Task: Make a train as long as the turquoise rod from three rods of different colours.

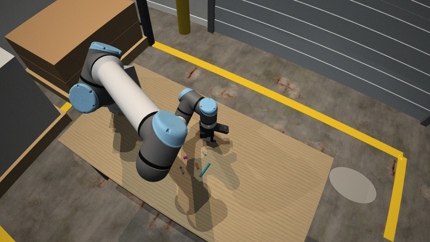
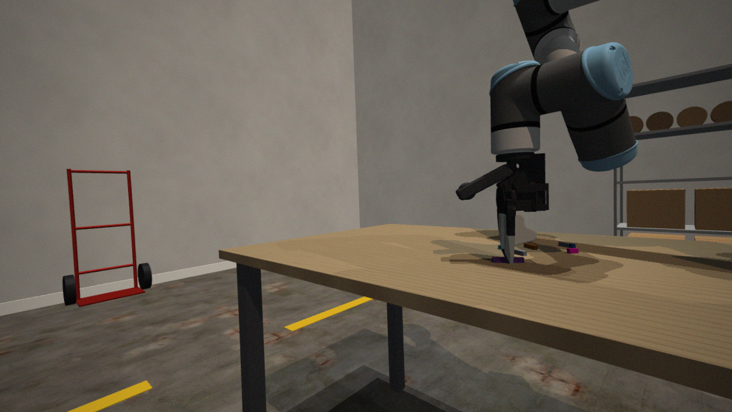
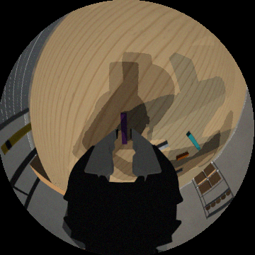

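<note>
- The purple rod [image 1: 214, 140] [image 2: 498, 260] [image 3: 123, 122] is laid flat on the table [image 1: 270, 180] [image 2: 358, 256] [image 3: 78, 49] and is straddled by the lowered gripper [image 1: 210, 140] [image 2: 508, 260] [image 3: 124, 129].
- The rod is not grasped: the fingers are parted slightly, and a narrow gap is seen on each side of it (best in the wrist view).
- The turquoise rod [image 1: 204, 169] [image 2: 500, 246] [image 3: 193, 141] is set well apart from the purple one, with the orange rod [image 1: 197, 165] [image 2: 530, 246] [image 3: 183, 156] placed near it.
- A grey rod [image 1: 204, 153] [image 2: 520, 252] [image 3: 163, 145] is placed between the purple and turquoise rods.
- The magenta rod [image 1: 184, 157] [image 2: 572, 250] is set apart from these.
- A blue rod [image 1: 180, 168] [image 2: 571, 245] is lined up with a darker, greyish piece [image 1: 182, 171] [image 2: 563, 244]; whether they are touching cannot be told.
- The three-rod train is not yet formed.
</note>
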Controlling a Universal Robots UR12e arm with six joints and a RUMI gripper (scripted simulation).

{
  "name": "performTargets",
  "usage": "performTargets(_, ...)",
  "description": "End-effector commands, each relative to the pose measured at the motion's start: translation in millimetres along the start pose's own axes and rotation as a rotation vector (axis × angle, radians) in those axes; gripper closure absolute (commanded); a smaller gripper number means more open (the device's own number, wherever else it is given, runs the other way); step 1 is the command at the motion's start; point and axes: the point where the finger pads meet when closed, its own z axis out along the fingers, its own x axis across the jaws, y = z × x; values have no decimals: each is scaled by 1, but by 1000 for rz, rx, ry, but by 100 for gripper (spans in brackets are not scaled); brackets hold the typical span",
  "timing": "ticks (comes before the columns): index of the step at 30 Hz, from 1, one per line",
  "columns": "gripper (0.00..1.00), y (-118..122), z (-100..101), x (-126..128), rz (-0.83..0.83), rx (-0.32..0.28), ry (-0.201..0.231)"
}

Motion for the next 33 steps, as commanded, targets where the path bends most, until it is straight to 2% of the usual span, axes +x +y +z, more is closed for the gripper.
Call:
performTargets(1, 86, 0, -1, 0, 0, 1, 0)
performTargets(9, 86, 0, -1, 0, 0, 1, 0)
performTargets(10, 100, 0, -1, 0, 0, 1, 0)
performTargets(33, 100, 0, -1, 0, 0, 1, 0)
